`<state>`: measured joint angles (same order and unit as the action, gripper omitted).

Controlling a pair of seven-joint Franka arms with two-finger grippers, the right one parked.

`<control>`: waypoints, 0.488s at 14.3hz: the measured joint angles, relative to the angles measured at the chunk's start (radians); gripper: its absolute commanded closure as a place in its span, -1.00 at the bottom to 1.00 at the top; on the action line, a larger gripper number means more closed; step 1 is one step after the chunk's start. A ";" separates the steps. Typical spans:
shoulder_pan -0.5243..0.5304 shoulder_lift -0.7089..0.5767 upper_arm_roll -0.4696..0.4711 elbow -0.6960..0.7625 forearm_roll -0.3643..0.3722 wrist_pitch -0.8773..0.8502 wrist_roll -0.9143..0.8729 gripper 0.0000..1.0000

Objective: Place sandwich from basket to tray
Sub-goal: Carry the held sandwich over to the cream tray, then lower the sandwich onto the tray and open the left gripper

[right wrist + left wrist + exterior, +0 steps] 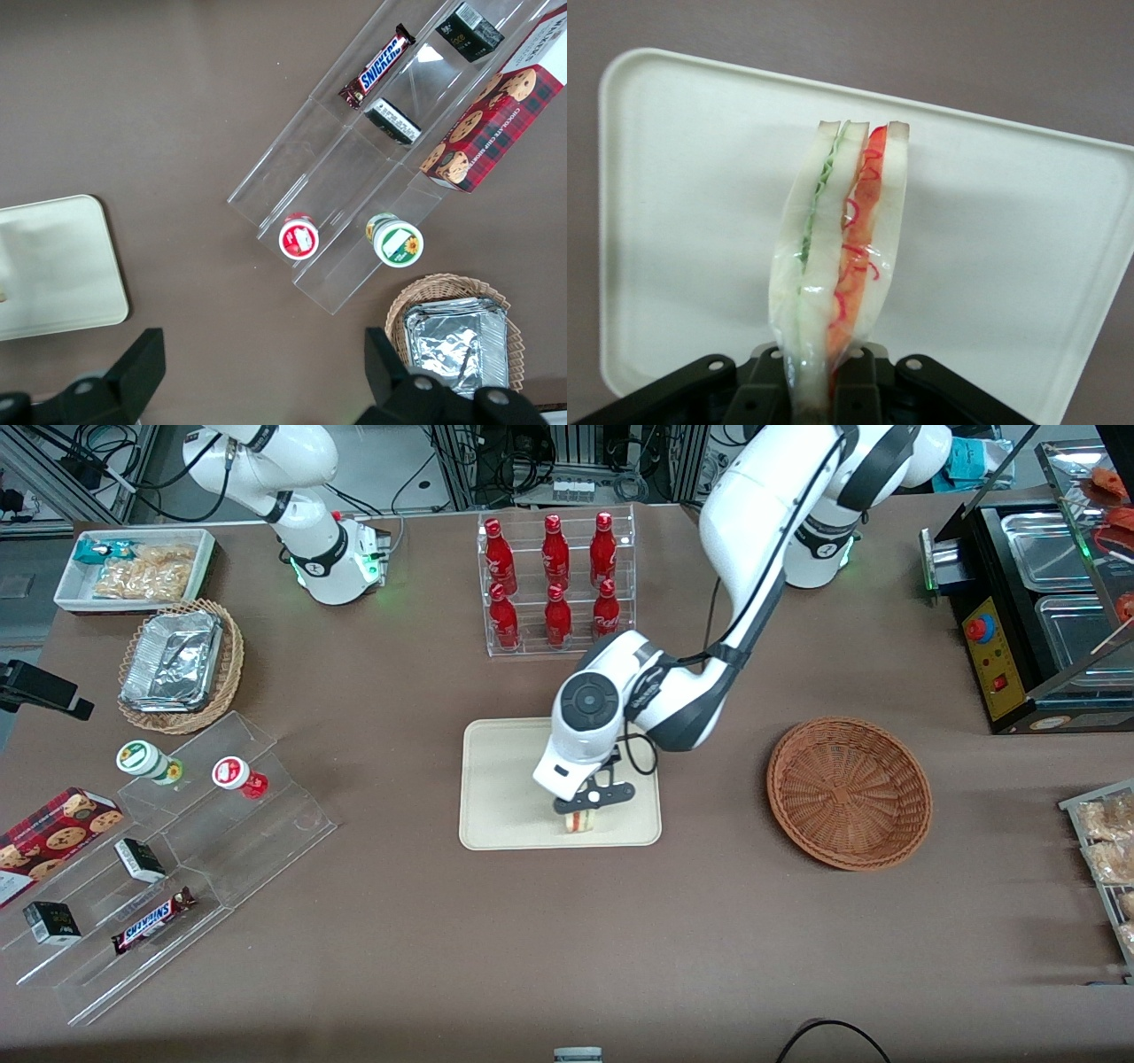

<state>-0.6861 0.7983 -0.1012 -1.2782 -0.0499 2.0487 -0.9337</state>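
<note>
My left gripper (585, 808) hangs over the cream tray (496, 779), near the tray's edge closest to the front camera, and is shut on the sandwich (580, 821). In the left wrist view the sandwich (837, 257) is a pale bread wedge in clear wrap, green and red filling along its cut edge, pinched at its narrow end between the black fingers (864, 390), with the tray (682, 221) under it. Whether it touches the tray I cannot tell. The reddish-brown wicker basket (849, 792) lies empty beside the tray, toward the working arm's end of the table.
A clear rack of red bottles (556, 580) stands farther from the front camera than the tray. Toward the parked arm's end are acrylic steps with snacks (168, 841), a tan basket of foil containers (182, 664) and a white bin of packets (133, 567). A black appliance (1036, 602) stands at the working arm's end.
</note>
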 measured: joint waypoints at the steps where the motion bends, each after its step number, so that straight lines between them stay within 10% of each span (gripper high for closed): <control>1: -0.009 0.020 0.000 0.021 0.000 0.000 -0.002 1.00; 6: -0.041 0.070 0.001 0.045 0.000 -0.001 -0.002 0.89; 7: -0.048 0.075 0.001 0.045 0.000 -0.001 -0.002 0.26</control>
<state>-0.7339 0.8731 -0.1007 -1.2328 -0.0499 2.0482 -0.9361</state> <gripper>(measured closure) 0.850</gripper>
